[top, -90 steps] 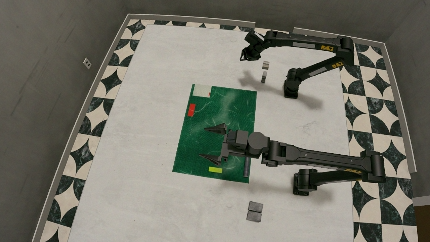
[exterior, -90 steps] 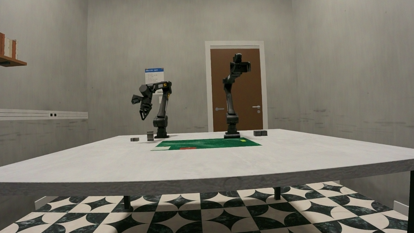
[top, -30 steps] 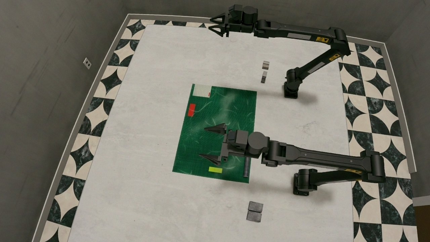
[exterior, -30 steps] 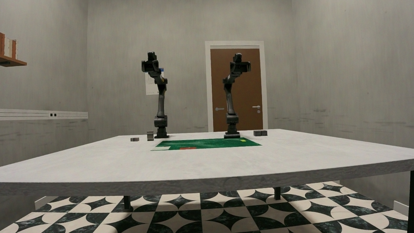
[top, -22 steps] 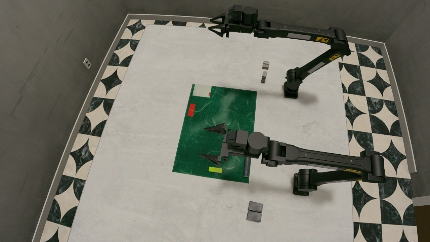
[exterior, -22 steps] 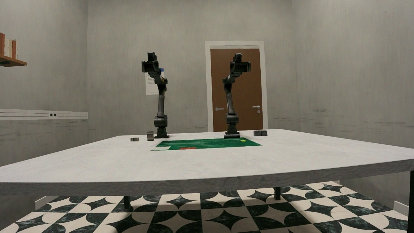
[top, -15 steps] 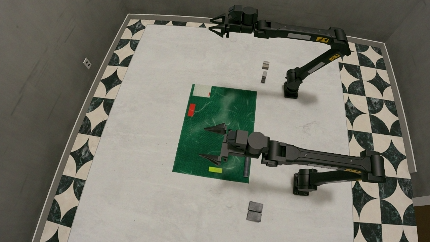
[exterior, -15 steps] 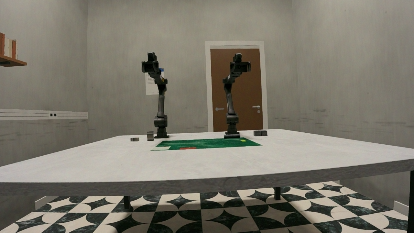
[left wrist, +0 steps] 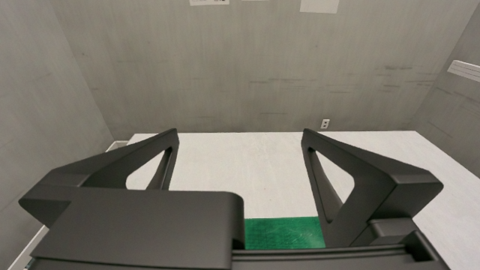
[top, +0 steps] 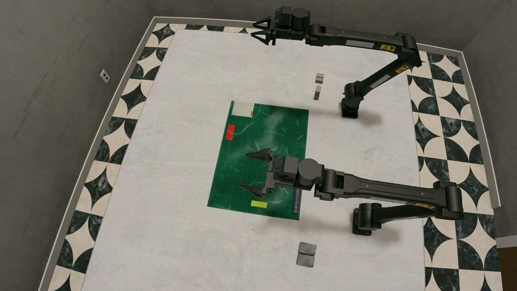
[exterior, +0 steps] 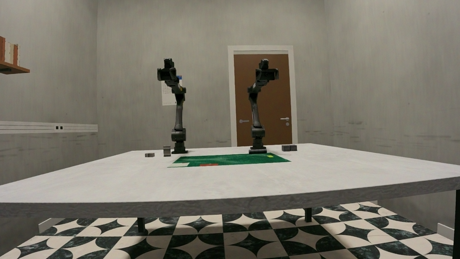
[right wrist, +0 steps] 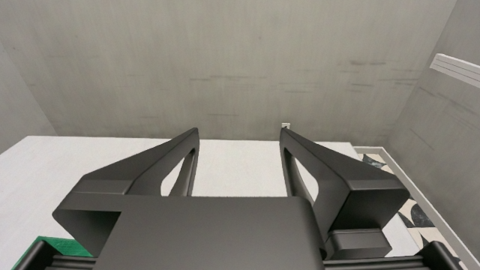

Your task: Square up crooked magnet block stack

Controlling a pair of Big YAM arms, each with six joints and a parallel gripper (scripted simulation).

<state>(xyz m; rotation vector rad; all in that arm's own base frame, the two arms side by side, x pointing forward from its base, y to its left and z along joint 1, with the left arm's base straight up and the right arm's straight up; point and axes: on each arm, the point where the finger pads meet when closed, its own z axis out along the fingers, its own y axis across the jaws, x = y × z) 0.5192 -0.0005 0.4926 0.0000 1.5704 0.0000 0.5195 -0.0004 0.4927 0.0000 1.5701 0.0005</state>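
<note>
Tall magnet stack (top: 317, 92) (exterior: 166, 150) stands on the worktop (top: 173, 144) (exterior: 225, 190), R arm side, btwn the low block pile (top: 319, 78) (exterior: 149, 154) and the R arm's base (top: 355, 116) (exterior: 185, 151). Its layers look out of line, prob. w/ the upper part shifted sideways; too small to be sure block by block. So not squared up yet, as far as the views show.

Stack is upright, off the green mat (top: 267, 144) (exterior: 225, 159), just past that mat's corner. Gap to the low pile is narrow; R base is near too, but w/ bare worktop btwn. More room on the side toward the worktop's long edge opposite the bases.

R gripper (top: 252, 29) (exterior: 166, 73) (right wrist: 239, 129): fingers part-spread, nothing btwn them, raised well above the worktop and well apart from the stack. In top view it overlaps the worktop's side edge. L gripper (top: 243, 170) (exterior: 266, 73) (left wrist: 240, 131): spread wide, nothing held, up in the air; top view puts it over the mat. Both point outward, away from the bases.

Dark cylinder (top: 296, 202) (exterior: 257, 151) lies along the mat's base-side edge, partly under the L arm in top view. Grey block pair (top: 306, 254) (exterior: 289, 148) sits side by side beyond the mat, L side, well clear of the worktop edges.
</note>
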